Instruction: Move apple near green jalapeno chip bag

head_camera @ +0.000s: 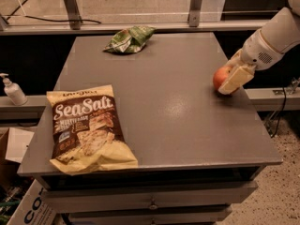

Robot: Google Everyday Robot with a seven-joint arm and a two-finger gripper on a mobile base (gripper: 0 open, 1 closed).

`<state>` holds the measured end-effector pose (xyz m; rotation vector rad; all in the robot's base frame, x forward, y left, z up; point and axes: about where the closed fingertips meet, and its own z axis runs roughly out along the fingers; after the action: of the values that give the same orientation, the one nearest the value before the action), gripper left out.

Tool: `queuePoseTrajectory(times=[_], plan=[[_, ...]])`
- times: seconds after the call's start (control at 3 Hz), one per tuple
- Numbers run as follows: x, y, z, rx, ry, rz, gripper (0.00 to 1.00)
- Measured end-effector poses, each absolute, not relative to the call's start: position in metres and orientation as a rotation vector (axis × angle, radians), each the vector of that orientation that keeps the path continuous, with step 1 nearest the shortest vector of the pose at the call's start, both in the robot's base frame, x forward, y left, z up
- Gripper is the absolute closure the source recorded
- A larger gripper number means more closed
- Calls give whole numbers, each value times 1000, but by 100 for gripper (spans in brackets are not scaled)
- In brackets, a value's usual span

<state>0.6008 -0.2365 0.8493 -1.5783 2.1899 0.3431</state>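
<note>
We see a small round apple (pixel 219 78), red-orange with smooth, waxy skin, sitting at the desk's (pixel 178 121) edge right against the tool (pixel 230 81), whose cream, blocky end partly covers it. We cannot tell whether the tool has closed on the apple or only rests beside it. We judge the apple firm, fairly heavy, slick and apt to roll, so best taken across its widest middle. Well apart from the tool, across the flat, matte grey desk at its far edge, lies the green jalapeno chip bag (pixel 129 39), crumpled shiny foil, light and soft. Farther off, near the front corner, lies a large puffy yellow-and-brown chip bag (pixel 86 128).
</note>
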Motion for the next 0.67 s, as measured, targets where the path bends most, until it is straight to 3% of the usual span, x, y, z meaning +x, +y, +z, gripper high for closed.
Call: queuePoseTrajectory(times=[0.33,0.67], plan=[[613,-218,870,-1625,2125,334,86],[641,-183,898,-1657,2048,347,100]])
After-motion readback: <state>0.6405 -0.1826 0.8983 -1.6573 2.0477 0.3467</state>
